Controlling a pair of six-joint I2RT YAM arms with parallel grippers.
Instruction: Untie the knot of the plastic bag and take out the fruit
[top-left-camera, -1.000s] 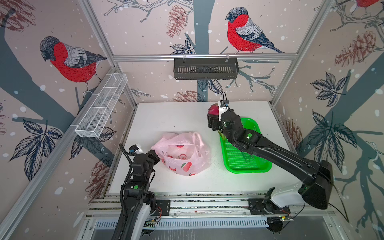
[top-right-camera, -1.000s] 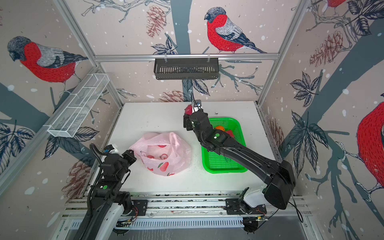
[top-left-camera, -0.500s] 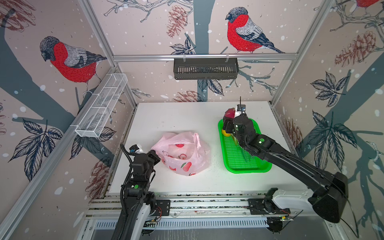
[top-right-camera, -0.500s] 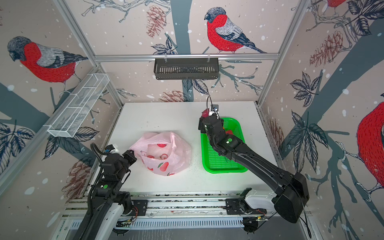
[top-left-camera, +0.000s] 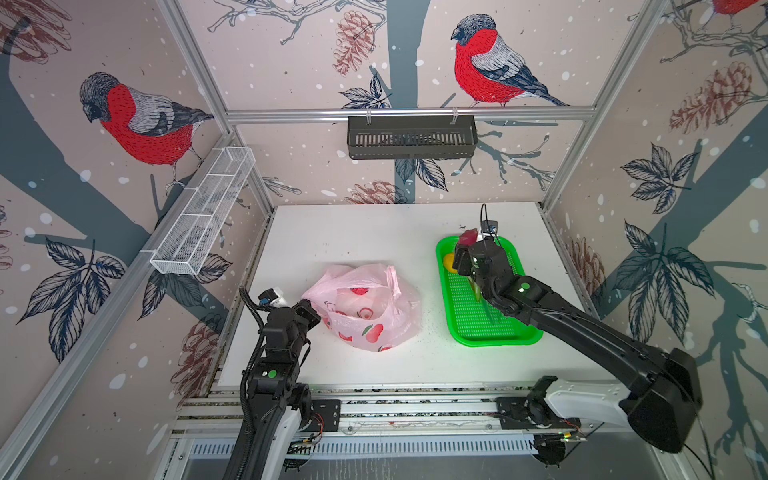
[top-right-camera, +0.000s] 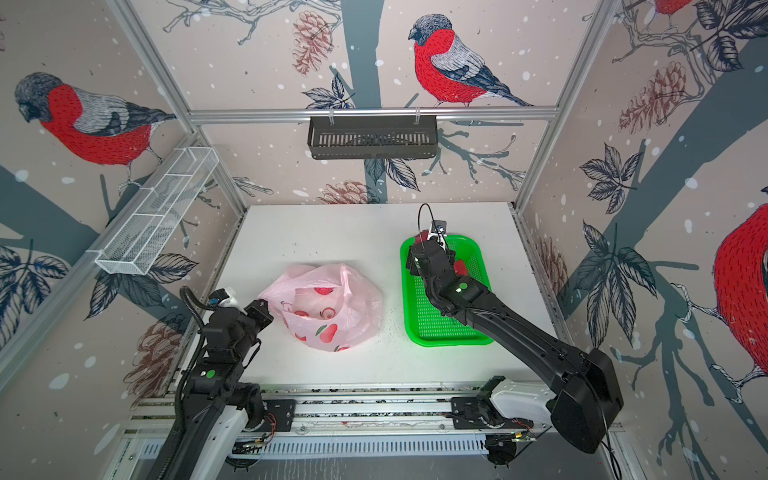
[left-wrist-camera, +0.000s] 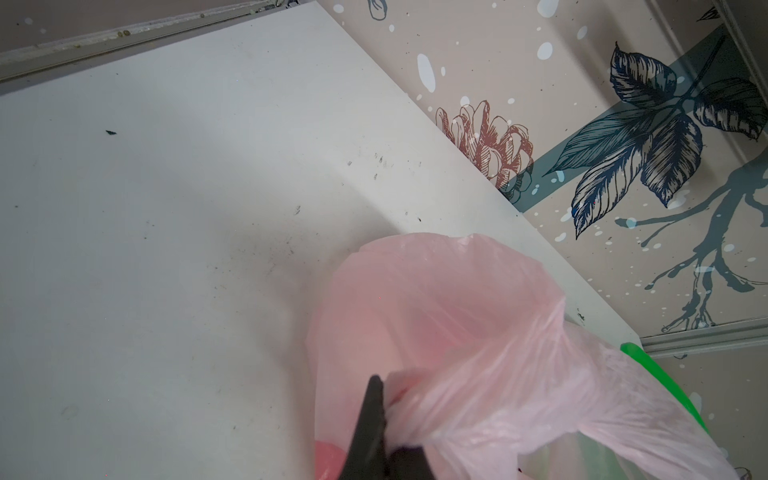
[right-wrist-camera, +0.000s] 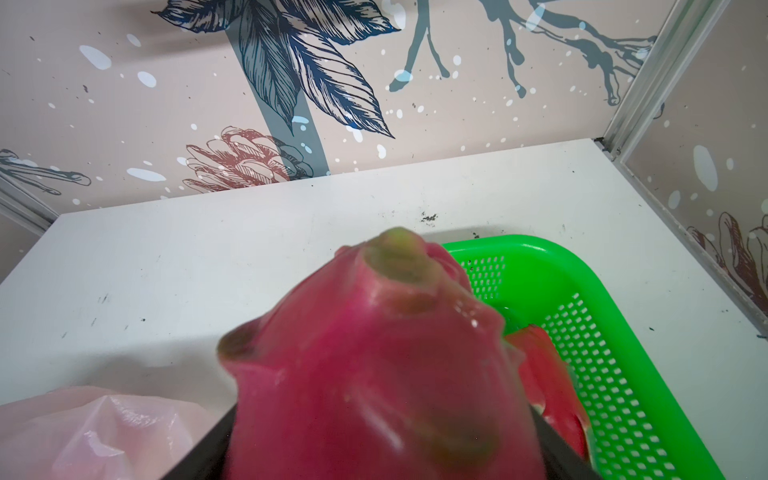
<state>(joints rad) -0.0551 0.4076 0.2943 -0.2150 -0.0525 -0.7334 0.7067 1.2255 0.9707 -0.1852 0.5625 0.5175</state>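
White flat worktop (top-left-camera: 353, 232), marked with small dark specks, inside a booth of aluminium profiles; walls papered with red-breasted birds, pine cones and dark leaves. Hung on the rear rail, a black slotted plastic basket (top-left-camera: 411, 137); along the left wall, a long white wire-mesh shelf (top-left-camera: 203, 220). On the right half of the worktop, a bright green plastic mesh basket (top-left-camera: 490, 328); left of it and apart from it, a thin translucent pale pink plastic bag with red fruit prints (top-left-camera: 374, 307), slumped, mouth gaping upward.

Hard to see: far end of the green basket, covered by the right arm in both top views. Only a small part of a yellow-orange round fruit (top-left-camera: 449, 262) showing at the far left corner of the basket, beside the wrist. Inside of the bag veiled by the film; in the left wrist view a red patch low in it, print or fruit not possible to tell. Knot of the straps not to be made out in any view.

Left fingers (left-wrist-camera: 370, 428) pressed fully together on a bunched fold of the bag's rim, at the left edge of the bag. Right fingers (right-wrist-camera: 203, 457) spread wide around a magenta green-tipped dragon fruit (right-wrist-camera: 374, 374), one on each flank, gripping it over the far left corner of the green basket; lifted clear of the basket. Below it, lying in the basket, a glossy red thing with a pale green edge, partly covered by the held one.
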